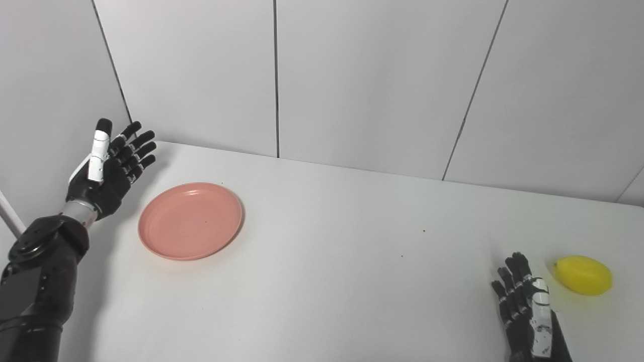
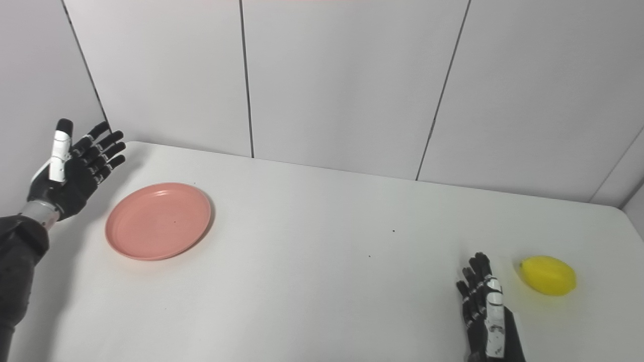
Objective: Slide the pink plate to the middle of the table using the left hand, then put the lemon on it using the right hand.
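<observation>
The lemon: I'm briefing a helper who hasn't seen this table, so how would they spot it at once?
Start at the white table and go to its right end, far from the pink plate on the left. The lemon lies just right of the right hand, untouched. It is the only yellow thing there, small and oval.

No words, labels, brands, numbers or signs can be read anywhere in either view.
</observation>
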